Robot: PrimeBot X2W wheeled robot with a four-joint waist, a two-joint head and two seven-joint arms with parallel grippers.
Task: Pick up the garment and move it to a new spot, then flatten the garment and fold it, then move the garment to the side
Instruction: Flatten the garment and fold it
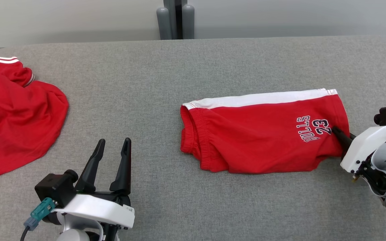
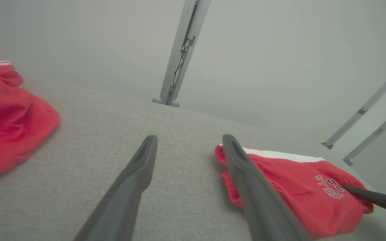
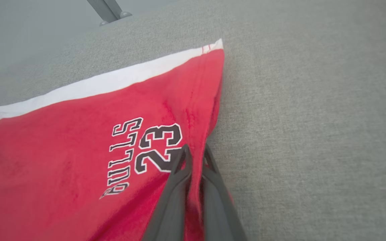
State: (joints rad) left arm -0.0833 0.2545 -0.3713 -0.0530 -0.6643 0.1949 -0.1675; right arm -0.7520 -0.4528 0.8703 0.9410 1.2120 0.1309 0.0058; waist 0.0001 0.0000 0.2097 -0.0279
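At the far left of the head view a crumpled red cloth with white trim lies heaped on the grey table, running off the left edge of the frame. Right of it, in the lower left, the left gripper hovers over bare table with its two dark fingers spread wide and nothing between them. Its own wrist view shows the same: the left gripper is released, with the crumpled red cloth at the left edge and grey fabric between the fingers. At the top centre of the head view a grey post stands behind the table's far edge. Right of centre lie the shorts, folded flat, red with a white stripe along the upper edge. The elastic waistband faces the left of the frame, and the print "BULLS 23" is near the right end. They lie well apart from the crumpled red cloth. At the right edge the right gripper reaches in from the lower right, its tips at the shorts' right-hand hem just beside the print. In the right wrist view the right gripper is pinched tight on that hem of the shorts, with red cloth caught between the fingers. The rest of the shorts rests on the table.
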